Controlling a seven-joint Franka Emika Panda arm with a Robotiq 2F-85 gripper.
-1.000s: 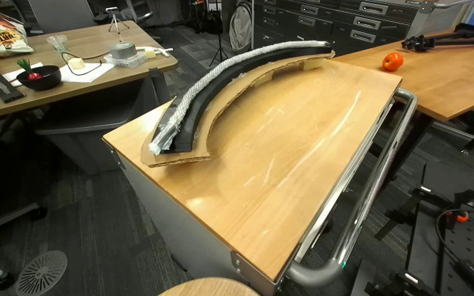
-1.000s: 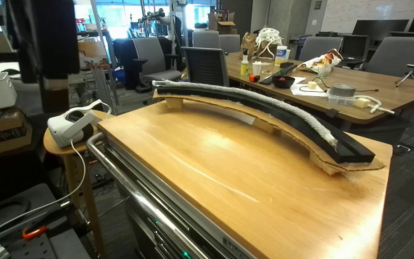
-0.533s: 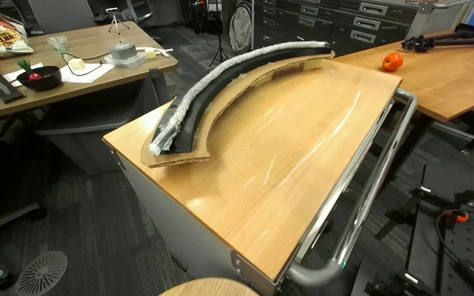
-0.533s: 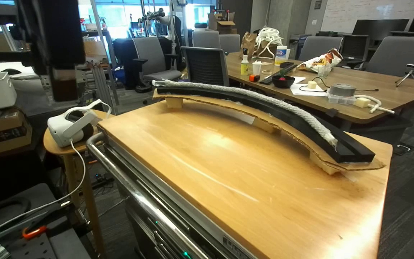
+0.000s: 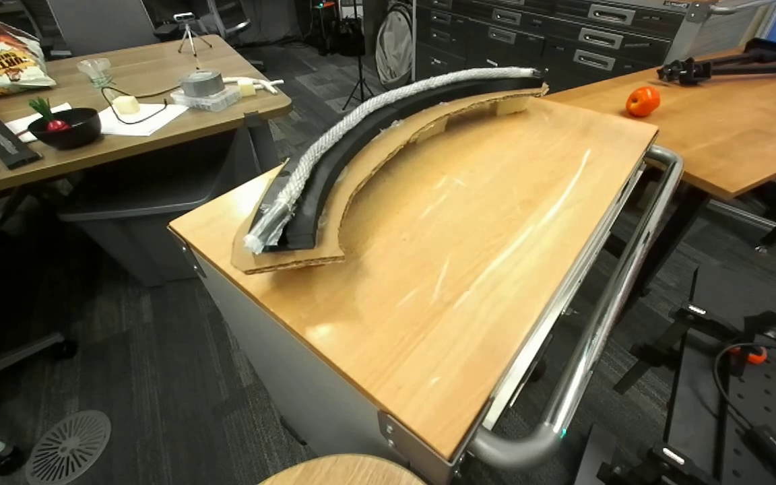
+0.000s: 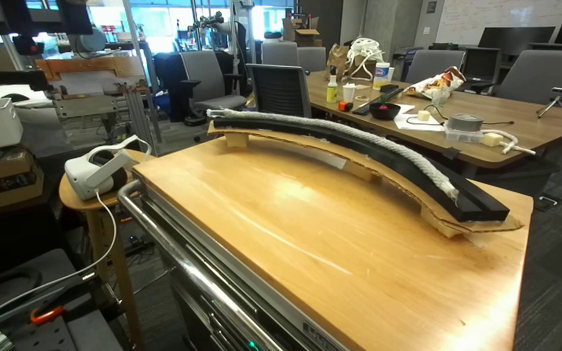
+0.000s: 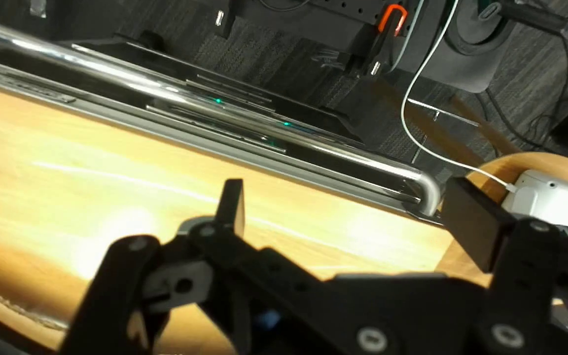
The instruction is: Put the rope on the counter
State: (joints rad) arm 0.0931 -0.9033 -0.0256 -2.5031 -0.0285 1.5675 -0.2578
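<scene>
The rope is a pale grey-white cord. It lies along the black curved strip in both exterior views. That strip rests on a raised curved cardboard piece on the counter, so the rope is above the wood. The counter has a light-wood top and a chrome rail; its top also shows in the wrist view. My gripper is open and empty, with fingers wide apart over the counter near its railed edge. A dark gripper or arm part shows at an exterior view's top left corner.
The chrome rail runs along one counter edge. A small round stool holds a white headset with a cable beside one corner. A cluttered desk and a wooden table with an orange object stand nearby.
The dark gripper part at the top left of an exterior view has shifted slightly right, then risen mostly out of the picture. The rope, strip and cardboard have not moved.
</scene>
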